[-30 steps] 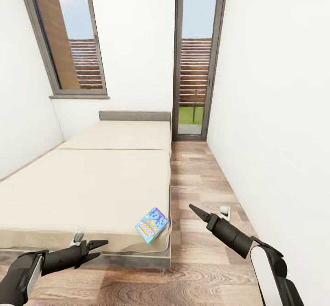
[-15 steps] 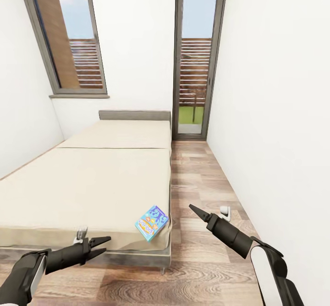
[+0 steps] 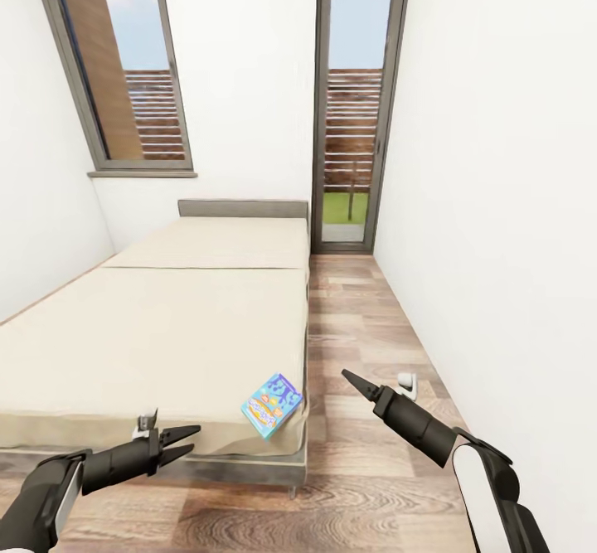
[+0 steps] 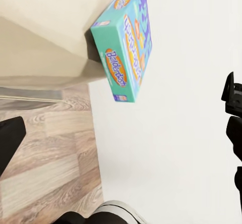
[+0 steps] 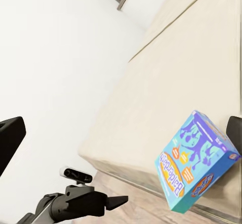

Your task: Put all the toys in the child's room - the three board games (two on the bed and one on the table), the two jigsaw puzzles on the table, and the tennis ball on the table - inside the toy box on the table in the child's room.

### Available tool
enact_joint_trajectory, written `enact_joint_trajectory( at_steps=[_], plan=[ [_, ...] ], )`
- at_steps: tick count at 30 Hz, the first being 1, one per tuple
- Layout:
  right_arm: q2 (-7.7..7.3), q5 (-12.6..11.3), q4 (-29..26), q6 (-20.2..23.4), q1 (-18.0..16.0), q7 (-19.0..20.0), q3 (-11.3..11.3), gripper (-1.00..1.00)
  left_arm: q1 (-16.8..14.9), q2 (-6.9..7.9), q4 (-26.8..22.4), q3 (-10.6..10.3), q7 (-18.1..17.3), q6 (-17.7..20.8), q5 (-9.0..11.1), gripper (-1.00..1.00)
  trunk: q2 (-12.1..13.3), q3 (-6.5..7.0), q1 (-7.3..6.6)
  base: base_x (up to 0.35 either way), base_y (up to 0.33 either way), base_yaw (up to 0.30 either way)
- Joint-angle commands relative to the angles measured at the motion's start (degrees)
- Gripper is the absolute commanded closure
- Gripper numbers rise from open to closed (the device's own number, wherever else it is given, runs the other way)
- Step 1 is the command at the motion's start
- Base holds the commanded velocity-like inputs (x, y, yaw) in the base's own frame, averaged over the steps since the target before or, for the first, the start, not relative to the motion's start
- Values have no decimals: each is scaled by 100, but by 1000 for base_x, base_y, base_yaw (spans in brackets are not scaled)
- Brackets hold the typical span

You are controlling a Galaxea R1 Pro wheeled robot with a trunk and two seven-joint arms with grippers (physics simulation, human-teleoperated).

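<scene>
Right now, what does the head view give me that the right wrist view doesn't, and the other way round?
Head view alone: the right gripper over the wood floor, the bed's grey headboard, and the tall glass door. Right wrist view alone: the printed side edge of the board game, with its lettering. Both share: the board game at the near corner of the bed, and the open left gripper in front of the bed's near edge.

Board game [image 3: 272, 405] sits on the bed [image 3: 166, 329] at its near right corner. My left claw [image 3: 184, 439] is in front of the bed's near edge, right claw [image 3: 348, 377] off its right side.
</scene>
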Motion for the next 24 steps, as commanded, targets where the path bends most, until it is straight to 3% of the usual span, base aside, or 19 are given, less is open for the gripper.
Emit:
enact_joint_trajectory(
  at_steps=[1,18,24],
  plan=[
    [6,-5,0,33,-4,16,-13,-100,-4,-3,-2,15,-42,58,-39,-100,-2,-6,0,75,-77,0],
    [12,5,-6,17,-4,-43,3,-100,-4,-14,0,15,-34,51,-42,-100,-2,-6,0,15,-18,0],
    [16,2,-6,18,-4,-46,5,-100,-4,-15,2,9,-30,55,-45,-100,-2,-6,0,0,-176,0]
  ],
)
